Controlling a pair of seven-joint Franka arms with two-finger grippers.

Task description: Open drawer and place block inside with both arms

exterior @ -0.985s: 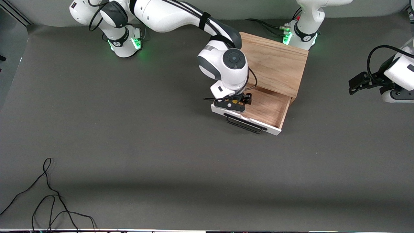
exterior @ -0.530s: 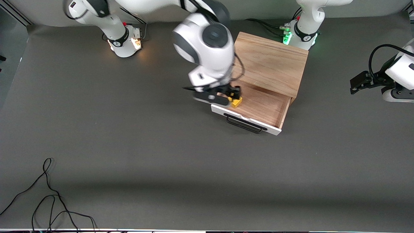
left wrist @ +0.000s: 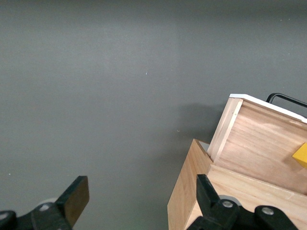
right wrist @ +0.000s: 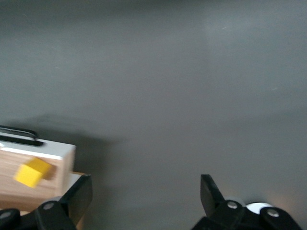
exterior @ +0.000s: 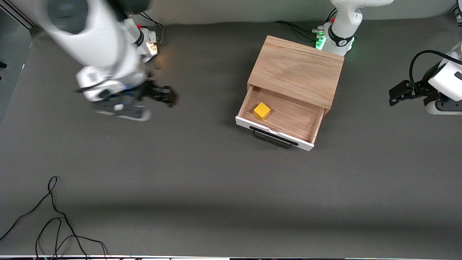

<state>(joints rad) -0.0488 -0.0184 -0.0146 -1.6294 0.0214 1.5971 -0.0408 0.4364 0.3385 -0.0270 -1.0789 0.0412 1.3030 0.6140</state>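
Right arm (exterior: 94,43) is blurred above the table near its own base, right gripper (exterior: 158,94) spread wide and empty. Left arm (exterior: 444,86) waits at the table's edge, left gripper (left wrist: 139,199) likewise wide, empty.

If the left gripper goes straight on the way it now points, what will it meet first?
Probably only the bare table. In its wrist view the left gripper, jaws open, faces the grey surface; the cabinet and the open drawer sit off to one side, though depth is unclear.
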